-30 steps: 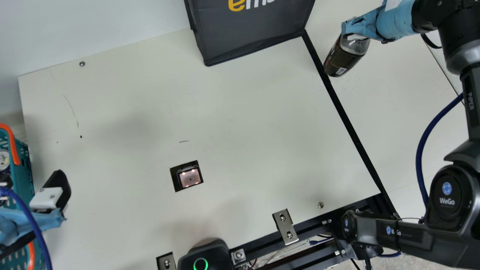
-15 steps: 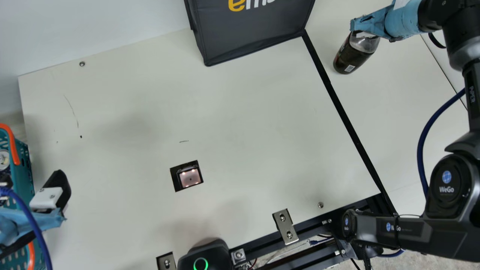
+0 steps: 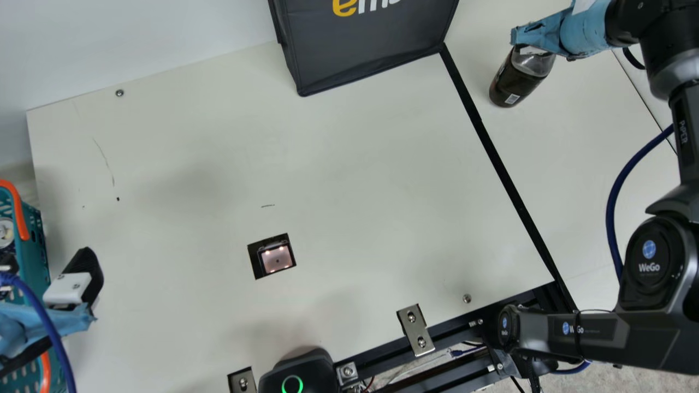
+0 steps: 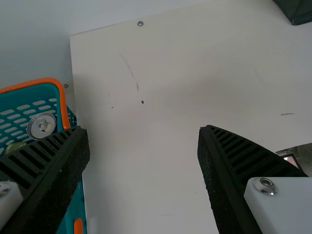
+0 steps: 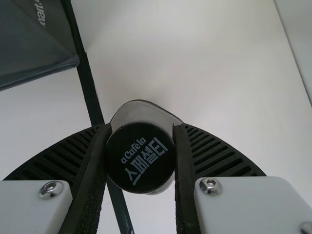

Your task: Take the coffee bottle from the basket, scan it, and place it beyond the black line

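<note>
The coffee bottle [image 3: 514, 83] is showing a dark brown body, a clear shoulder and a small pale barcode patch; its black cap [image 5: 140, 157] is sitting squarely between the ribbed fingers [image 5: 184, 170] of the right gripper [image 3: 519, 42], which are pressing on it from both sides, while the body is hanging below them; the bottle is staying on the far side of the black line [image 3: 508, 180] from the scanner [image 3: 276, 258], near the line, though whether its base is touching the table [image 3: 349, 164] I cannot tell; the main view is giving the side of the bottle and the barcode, while the right wrist view is looking onto the cap's top and its pale lettering; the left wrist view is revealing a can [image 4: 41, 126] inside the basket [image 3: 34, 245], and the left gripper [image 3: 68, 314] is holding its fingers wide apart with nothing between them.
</note>
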### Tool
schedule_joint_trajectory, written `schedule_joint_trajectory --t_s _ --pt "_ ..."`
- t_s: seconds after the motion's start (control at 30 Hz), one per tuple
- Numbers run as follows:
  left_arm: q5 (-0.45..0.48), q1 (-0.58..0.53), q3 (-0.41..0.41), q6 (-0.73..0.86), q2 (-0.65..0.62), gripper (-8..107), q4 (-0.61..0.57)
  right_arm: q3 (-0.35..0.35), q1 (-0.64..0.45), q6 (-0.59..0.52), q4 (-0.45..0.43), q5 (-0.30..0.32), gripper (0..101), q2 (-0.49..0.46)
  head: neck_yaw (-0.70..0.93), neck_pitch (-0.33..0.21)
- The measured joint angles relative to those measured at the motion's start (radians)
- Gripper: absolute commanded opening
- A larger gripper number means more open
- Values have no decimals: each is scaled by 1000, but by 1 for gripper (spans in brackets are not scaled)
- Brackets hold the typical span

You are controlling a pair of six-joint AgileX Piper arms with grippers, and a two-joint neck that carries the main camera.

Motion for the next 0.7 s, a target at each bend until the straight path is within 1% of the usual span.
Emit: schedule_joint_trajectory --t_s 0.5,0.67,0.7 --pt "0 0 0 0 0 90 0 33 17 18 2 -40 73 -1 -2 0" --pt "0 0 0 0 0 90 0 38 17 20 1 -36 90 -4 -2 0" --pt "0 0 0 0 0 90 0 38 17 20 1 -36 91 -5 -2 0"
